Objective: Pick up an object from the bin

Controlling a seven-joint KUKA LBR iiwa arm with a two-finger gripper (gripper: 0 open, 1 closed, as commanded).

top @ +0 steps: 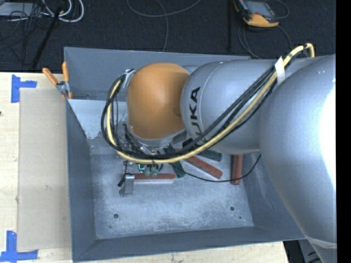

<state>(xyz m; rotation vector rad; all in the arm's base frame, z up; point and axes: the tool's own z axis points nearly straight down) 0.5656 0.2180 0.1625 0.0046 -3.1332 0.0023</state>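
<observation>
Arm: KUKA arm (pixel 236 114) comes in from the right. Its orange cover (pixel 156 100) sits over the bin's (pixel 175 215) far-middle part, w/ cables (pixel 109 116) looped round the cover's left side.
Pincer: (pixel 126 186) we see it below the cover, low over the bin floor, left of centre. How far open it is, and whether it has hold of anything, we can't tell.
Nearest thing: flat red-brown strip (pixel 156 177) w/ pale near edge, lying on the floor just right of the pincer. Whether they touch we can't tell.
Others: red-brown bar (pixel 207 169) lies tilted, right of the strip. Dark green piece (pixel 181 171) sits btwn strip and bar. Another red-brown bar is further right, partly under the arm.
</observation>
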